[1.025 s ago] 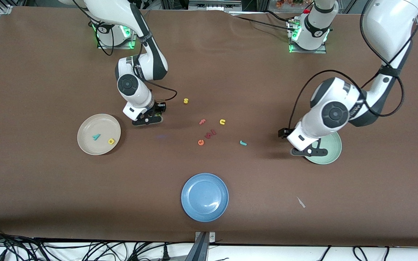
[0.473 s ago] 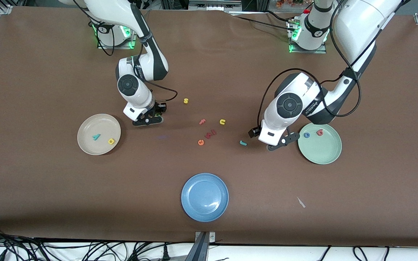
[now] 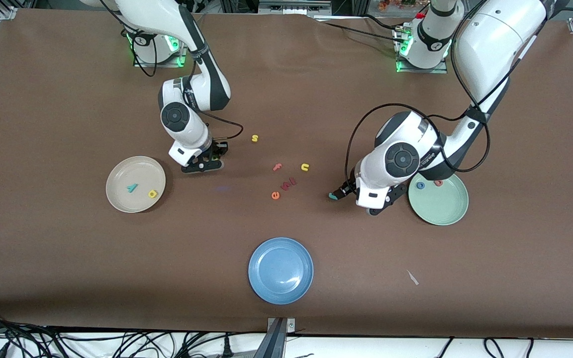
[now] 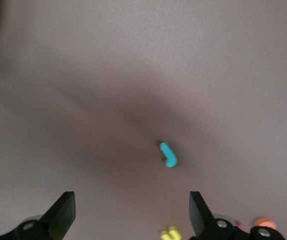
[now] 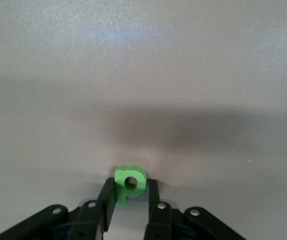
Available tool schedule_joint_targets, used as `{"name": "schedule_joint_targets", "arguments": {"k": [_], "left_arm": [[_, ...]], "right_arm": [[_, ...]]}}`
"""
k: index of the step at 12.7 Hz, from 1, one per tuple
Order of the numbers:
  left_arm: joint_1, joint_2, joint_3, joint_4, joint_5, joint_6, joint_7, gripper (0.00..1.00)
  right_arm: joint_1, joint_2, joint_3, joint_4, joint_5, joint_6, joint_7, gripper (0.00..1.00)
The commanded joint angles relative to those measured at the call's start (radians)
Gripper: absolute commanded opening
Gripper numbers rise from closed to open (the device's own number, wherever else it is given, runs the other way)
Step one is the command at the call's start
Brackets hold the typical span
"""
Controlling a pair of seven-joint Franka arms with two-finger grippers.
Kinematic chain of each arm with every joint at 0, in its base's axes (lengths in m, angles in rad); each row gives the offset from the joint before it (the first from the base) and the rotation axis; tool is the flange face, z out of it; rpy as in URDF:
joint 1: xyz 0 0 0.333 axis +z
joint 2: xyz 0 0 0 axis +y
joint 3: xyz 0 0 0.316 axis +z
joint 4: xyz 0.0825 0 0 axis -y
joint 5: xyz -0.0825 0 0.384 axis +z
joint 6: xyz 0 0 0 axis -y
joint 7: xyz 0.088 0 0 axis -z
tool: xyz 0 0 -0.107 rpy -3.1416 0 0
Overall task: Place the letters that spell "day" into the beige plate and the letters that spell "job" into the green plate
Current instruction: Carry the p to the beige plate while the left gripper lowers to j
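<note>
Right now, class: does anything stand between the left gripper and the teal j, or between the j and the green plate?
Nothing visible does. The left gripper hangs open over the teal j, bare table between them. Between the j and the green plate only that arm's own wrist shows.

Even, fairly bright overhead light fills the front view, and the brown table (image 3: 67, 258) shows no glare. Soft shadows pool under both arms and darken the table's edge nearest the camera. The left wrist view is dim and blurred, with a broad diffuse shadow. The right wrist view is paler, with a faint bluish sheen and a soft shadow band.
</note>
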Motion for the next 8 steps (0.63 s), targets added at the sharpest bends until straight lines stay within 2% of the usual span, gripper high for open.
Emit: {"name": "schedule_joint_targets", "arguments": {"k": [1,5,6,8], "left_arm": [[-0.052,0.032,0.017,0.028,-0.002,0.044,-0.119,1.0],[-0.152,0.044,0.109,0.028,-0.003,0.046,-0.269,1.0],[-0.167,0.043,0.137,0.028,-0.003,0.046,-0.289,1.0],[-0.169,0.046,0.145,0.03,-0.003,0.048,-0.303,1.0]], "right_arm": [[0.002,0.043,0.018,0.026,0.031,0.021,-0.012,0.28],[-0.004,0.041,0.018,0.046,0.031,0.005,-0.021,0.2],[-0.013,0.037,0.01,0.075,0.031,-0.05,-0.024,0.19],[-0.038,0.023,-0.037,0.154,0.03,-0.21,-0.047,0.18]]}}
